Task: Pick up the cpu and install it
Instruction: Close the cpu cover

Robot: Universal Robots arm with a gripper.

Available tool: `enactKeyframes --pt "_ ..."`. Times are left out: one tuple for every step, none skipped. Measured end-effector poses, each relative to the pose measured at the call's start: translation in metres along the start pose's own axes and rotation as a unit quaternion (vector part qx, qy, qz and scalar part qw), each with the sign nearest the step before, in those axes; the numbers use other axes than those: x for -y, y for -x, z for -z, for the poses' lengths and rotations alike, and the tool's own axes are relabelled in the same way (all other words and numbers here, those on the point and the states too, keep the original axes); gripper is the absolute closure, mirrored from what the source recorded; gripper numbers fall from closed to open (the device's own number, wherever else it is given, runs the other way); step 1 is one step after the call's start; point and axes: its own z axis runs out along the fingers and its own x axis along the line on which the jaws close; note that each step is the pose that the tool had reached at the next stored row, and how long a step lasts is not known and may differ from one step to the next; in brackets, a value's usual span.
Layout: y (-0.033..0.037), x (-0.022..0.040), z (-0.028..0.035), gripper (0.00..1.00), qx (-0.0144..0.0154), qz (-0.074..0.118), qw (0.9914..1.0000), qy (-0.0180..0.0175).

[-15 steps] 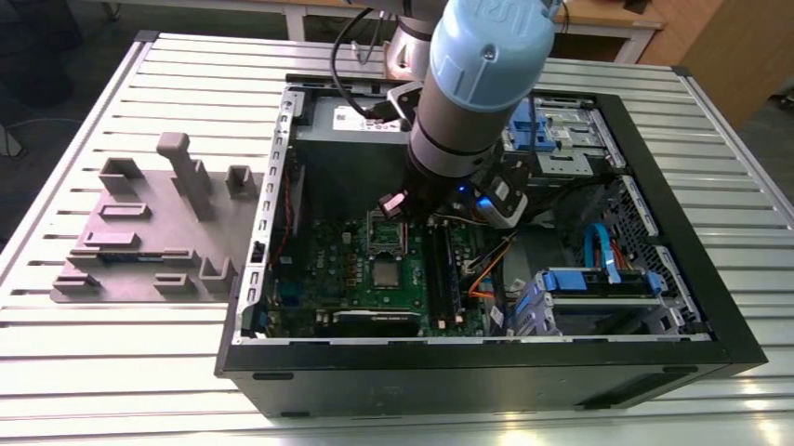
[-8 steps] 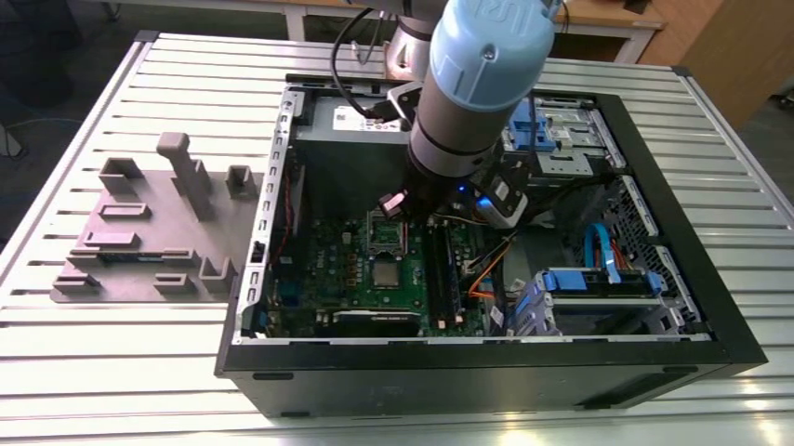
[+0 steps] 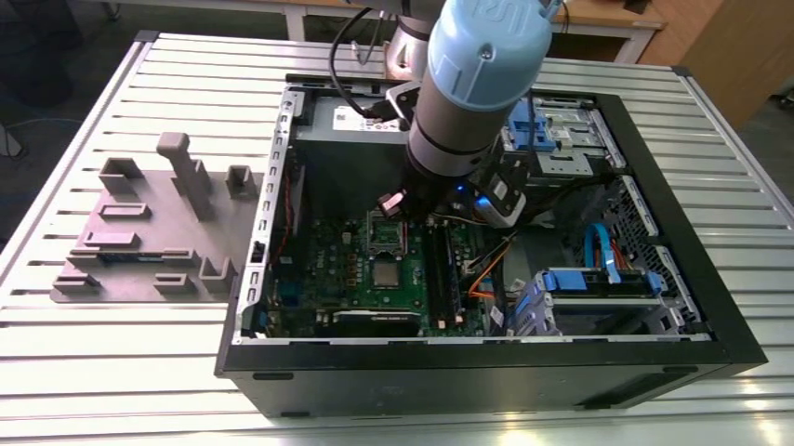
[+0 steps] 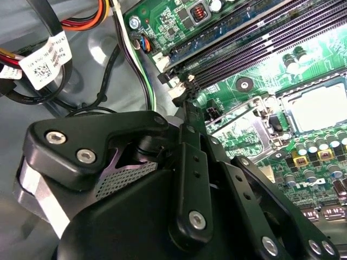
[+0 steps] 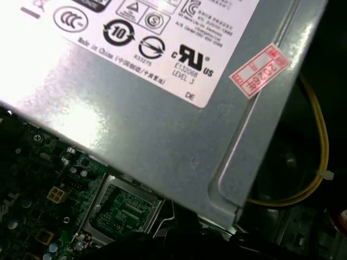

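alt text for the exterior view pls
A robot arm reaches down into an open computer case on a slatted table, its gripper above the motherboard where the cpu lies. A grey fixture tray sits at the exterior view's left.

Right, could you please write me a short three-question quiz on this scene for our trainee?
1. True or false: the grey fixture tray lies inside the computer case.
2. The tool hangs over: A the slatted table; B the motherboard; C the fixture tray.
3. Where does the cpu lie?
Key: 1 false, it lies on the slatted table beside the case; 2 B; 3 on the motherboard, inside the case.
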Motion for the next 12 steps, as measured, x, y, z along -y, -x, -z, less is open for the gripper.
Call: enactKeyframes --pt "-0.0003 -0.0002 0.0 0.89 -0.0001 0.0 1.0 0.0" --pt "-0.0004 -0.0002 0.0 0.89 -0.0002 0.001 1.0 0.0" --pt "-0.0005 -0.0002 0.0001 0.89 -0.0003 0.001 1.0 0.0" --pt "-0.0006 -0.0001 0.0001 0.89 -0.0003 0.001 1.0 0.0001" --pt "-0.0008 0.0001 0.0001 0.89 -0.0003 0.001 1.0 0.0001" --pt "-0.0009 0.0004 0.0001 0.89 -0.0002 0.001 1.0 0.0001" --pt "-0.001 0.0005 0.0003 0.89 -0.0003 0.001 1.0 0.0001" --pt "-0.0011 0.0007 0.0003 0.89 -0.0004 0.001 1.0 0.0001" --pt "-0.0011 0.0008 0.0005 0.89 -0.0004 0.002 1.0 0.0002" --pt "-0.0012 0.0009 0.0008 0.89 -0.0005 0.002 1.0 0.0002" --pt "-0.0012 0.0008 0.0014 0.89 -0.0006 0.002 1.0 0.0002" --pt "-0.0011 0.0007 0.0019 0.89 -0.0005 0.002 1.0 0.0004"
